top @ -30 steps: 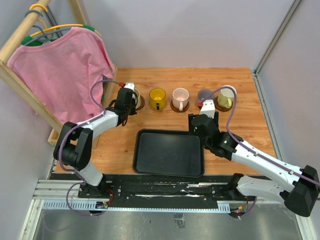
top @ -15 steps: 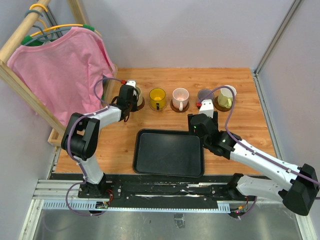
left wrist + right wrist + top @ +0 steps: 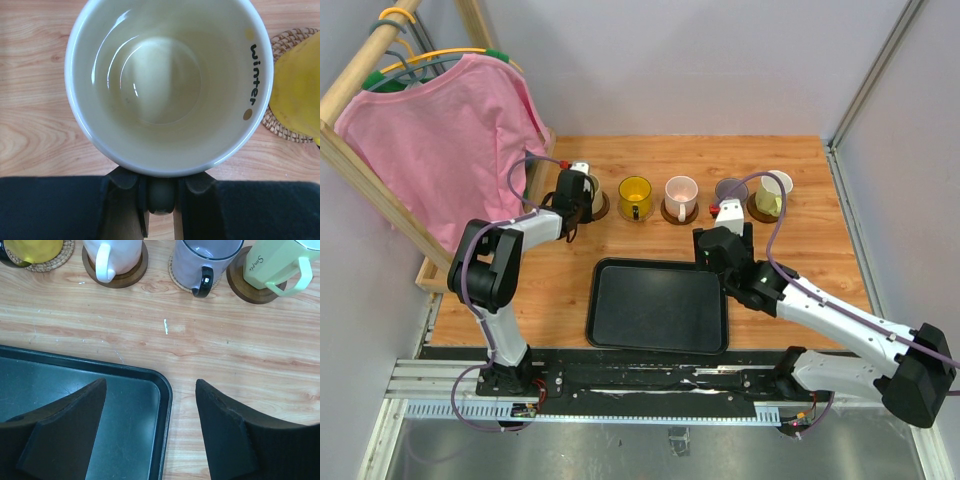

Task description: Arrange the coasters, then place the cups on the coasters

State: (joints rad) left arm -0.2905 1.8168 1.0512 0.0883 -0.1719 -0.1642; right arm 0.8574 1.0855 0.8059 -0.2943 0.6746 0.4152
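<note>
The wooden table (image 3: 800,260) carries everything. A pink shirt (image 3: 440,150) hangs on a wooden rack (image 3: 350,85), beyond the black tray (image 3: 658,305) and well to its left. The tray lies flat with its long axis from left to right.

The right gripper (image 3: 150,425) hangs over the far right corner of the tray. Its fingers are spread wide and nothing is between them. The left gripper (image 3: 161,200) is beyond the far left corner of the tray. Its fingers are pressed on the handle of the cream cup (image 3: 170,80), one on each side.

Five cups make one row beyond the far edge of the tray, and this row runs parallel to the tray's long side. All are upright, mouths up. From left to right:
- the cream cup, handle pointing to the gripper
- the yellow cup (image 3: 635,192), handle toward the tray
- the pink cup (image 3: 117,250), handle toward the tray
- the purple-grey cup (image 3: 202,255), black handle toward the tray
- the pale green cup (image 3: 270,265), handle toward the tray side and a little to the right

Four of them stand on round brown coasters (image 3: 245,292). A dark coaster (image 3: 603,208) shows beside the cream cup, but I cannot tell if the cup rests on it.
</note>
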